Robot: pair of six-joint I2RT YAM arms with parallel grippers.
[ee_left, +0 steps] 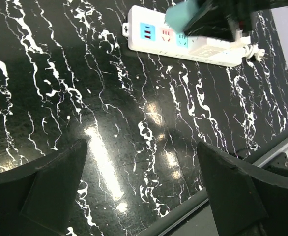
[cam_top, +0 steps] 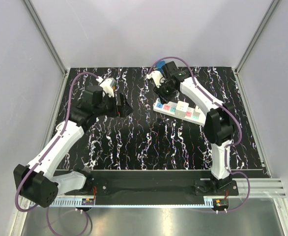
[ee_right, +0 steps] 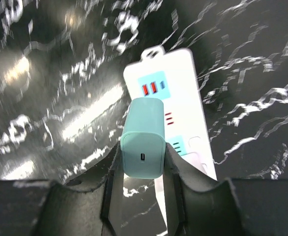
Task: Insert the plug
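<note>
A white power strip (cam_top: 178, 110) with coloured sockets lies on the black marbled table, right of centre. It also shows in the right wrist view (ee_right: 171, 115) and the left wrist view (ee_left: 183, 42). My right gripper (ee_right: 141, 162) is shut on a teal plug (ee_right: 142, 142), a block-shaped charger with a USB-C port facing the camera. It holds the plug just above the strip's near-left end, by the blue-and-red sockets. In the top view the right gripper (cam_top: 162, 88) hovers over the strip's left end. My left gripper (ee_left: 141, 196) is open and empty over bare table, left of the strip (cam_top: 122, 105).
The table's front edge has a metal rail (cam_top: 173, 173). White walls and aluminium posts enclose the table at the back and sides. The strip's cord end (ee_left: 254, 51) lies at its right end.
</note>
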